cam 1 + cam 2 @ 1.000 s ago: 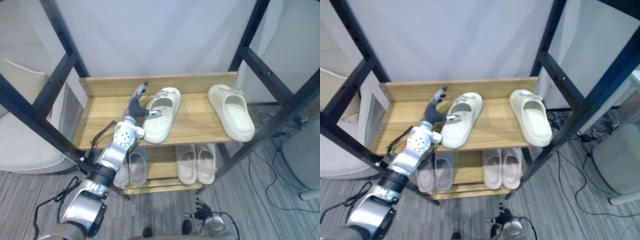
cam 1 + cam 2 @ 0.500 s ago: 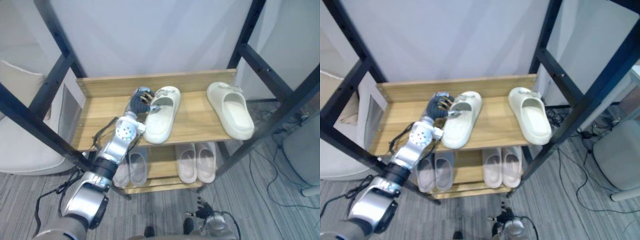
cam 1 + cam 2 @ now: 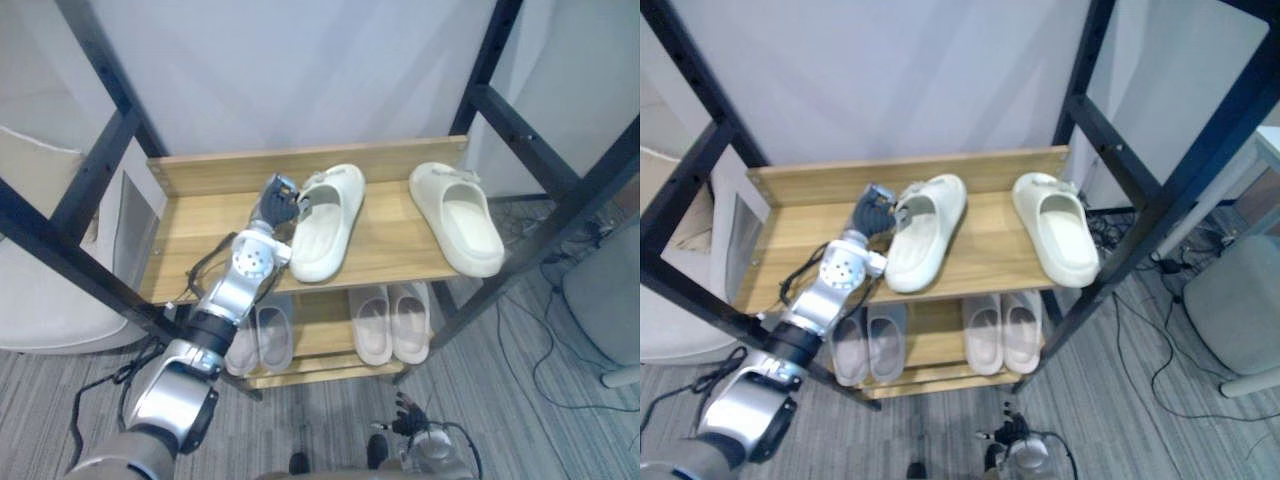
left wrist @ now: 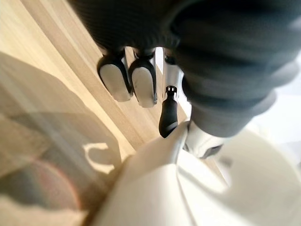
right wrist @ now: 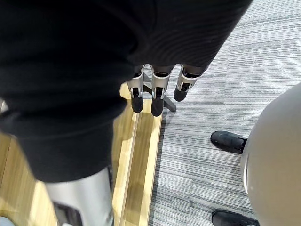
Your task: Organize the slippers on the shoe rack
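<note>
- Up on the shoe rack's (image 3: 195,228) top shelf, the left robot hand (image 3: 279,199) is curled onto the rim of a cream slipper (image 3: 325,228), which lies aslant.
- A second cream slipper (image 3: 458,218) lies well apart, at the shelf's right.
- A grey pair (image 3: 262,338) and a beige pair (image 3: 391,325) sit on the lower shelf.
- The right robot hand (image 5: 158,92) hangs near the floor, fingers straight and holding nothing.

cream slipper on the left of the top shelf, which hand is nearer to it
Left. The left hand grips the cream slipper at its rim; the right hand hangs open low down, below the rack.
</note>
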Robot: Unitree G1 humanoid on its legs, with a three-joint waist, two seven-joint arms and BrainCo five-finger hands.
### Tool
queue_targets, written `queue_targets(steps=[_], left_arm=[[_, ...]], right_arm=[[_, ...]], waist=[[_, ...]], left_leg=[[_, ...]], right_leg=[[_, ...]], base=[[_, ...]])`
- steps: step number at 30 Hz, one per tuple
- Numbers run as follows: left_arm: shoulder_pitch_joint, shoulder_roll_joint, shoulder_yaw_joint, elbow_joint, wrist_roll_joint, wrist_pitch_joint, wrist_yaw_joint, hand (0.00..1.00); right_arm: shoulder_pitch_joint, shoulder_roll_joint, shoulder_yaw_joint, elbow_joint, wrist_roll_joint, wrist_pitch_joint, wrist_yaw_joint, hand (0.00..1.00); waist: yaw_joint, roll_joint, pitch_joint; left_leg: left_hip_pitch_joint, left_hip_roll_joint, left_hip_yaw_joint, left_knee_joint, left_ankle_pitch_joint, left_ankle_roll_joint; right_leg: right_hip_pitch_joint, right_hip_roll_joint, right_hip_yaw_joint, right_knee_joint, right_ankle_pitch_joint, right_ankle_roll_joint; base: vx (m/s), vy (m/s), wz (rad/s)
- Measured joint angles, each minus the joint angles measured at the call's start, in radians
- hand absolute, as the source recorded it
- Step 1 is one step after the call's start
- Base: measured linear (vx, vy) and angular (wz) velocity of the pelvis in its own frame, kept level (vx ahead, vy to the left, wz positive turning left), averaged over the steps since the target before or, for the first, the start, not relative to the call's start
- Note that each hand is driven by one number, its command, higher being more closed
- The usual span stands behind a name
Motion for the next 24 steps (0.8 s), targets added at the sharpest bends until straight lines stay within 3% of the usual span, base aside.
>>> queue_targets(steps=[9,24], left_arm=[[0.0,-0.07,-0.004,0.0,-0.043,0.0,0.008,1.0],[-0.062,-0.117,-0.099,0.0,-0.075,0.0,0.019,1.0]], right_arm=[[0.0,0.001,0.0,0.0,0.001,0.001,0.0,0.0],[-0.003,0.001,-0.001,0.003,0.003,0.002,0.0,0.0]], waist=[[0.0,0.0,0.0],[-0.001,0.0,0.0]], left_leg=[[0.001,-0.001,-0.002,0.0,0.0,0.0],[0.003,-0.002,-0.004,0.001,0.001,0.001]], right_leg=[[0.003,-0.001,-0.003,0.0,0.0,0.0],[0.004,-0.002,-0.005,0.0,0.0,0.0]], base=[[0.0,0.0,0.0],[0.0,0.0,0.0]])
